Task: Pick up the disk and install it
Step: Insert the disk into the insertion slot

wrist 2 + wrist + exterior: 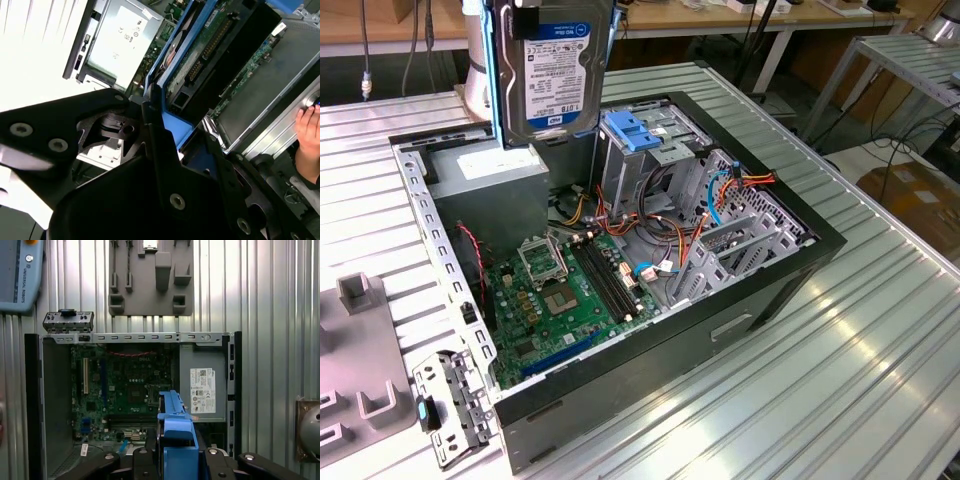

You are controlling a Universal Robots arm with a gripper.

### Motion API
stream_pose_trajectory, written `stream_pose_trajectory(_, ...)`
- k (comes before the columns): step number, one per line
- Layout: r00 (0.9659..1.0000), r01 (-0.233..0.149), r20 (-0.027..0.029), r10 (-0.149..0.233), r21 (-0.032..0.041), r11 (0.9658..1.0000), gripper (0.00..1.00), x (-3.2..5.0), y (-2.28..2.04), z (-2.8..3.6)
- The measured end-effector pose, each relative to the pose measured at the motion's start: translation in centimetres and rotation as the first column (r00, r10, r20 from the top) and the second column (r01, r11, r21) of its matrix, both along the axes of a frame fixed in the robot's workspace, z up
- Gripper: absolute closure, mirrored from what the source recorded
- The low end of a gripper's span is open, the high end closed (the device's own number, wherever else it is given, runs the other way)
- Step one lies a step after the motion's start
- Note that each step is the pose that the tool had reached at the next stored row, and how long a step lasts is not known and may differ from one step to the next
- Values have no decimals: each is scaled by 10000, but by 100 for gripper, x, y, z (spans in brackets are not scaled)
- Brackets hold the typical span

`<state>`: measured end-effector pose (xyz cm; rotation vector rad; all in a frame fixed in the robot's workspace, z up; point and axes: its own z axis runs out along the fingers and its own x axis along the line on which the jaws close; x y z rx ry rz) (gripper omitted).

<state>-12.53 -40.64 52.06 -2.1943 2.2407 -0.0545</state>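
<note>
The disk (555, 70) hangs upright above the back of the open computer case (760, 290), its white and blue label facing the exterior camera and blue rails along its sides. It hovers over the grey power-supply box, just to the exterior view's left of the drive cage (650, 150). My gripper (175, 456) is shut on the disk (175, 432), which is seen edge-on in the first wrist view. In the second wrist view the disk (200, 55) shows its green circuit board underside between the black fingers (160, 145).
Inside the case lie the motherboard (570, 290), cables and the power-supply box (490, 175) with a white sticker. A light-blue latch (635, 132) tops the cage. A grey fixture plate (355, 350) and a metal bracket (450, 405) sit beside the case. A person's hand (307, 130) rests near the case.
</note>
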Motion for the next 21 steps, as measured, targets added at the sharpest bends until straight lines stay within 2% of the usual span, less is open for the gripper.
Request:
stream_pose_trajectory(2,10000,-2,21,2,0,10000,63,1,0,-1)
stream_pose_trajectory(9,10000,0,27,0,3,10000,63,-1,-8,-7)
stream_pose_trajectory(15,10000,0,26,0,0,10000,63,0,-107,-14)
stream_pose_trajectory(17,10000,0,19,0,-1,10000,63,0,-167,-16)
stream_pose_trajectory(21,10000,-1,8,1,-2,10000,63,1,-237,-18)
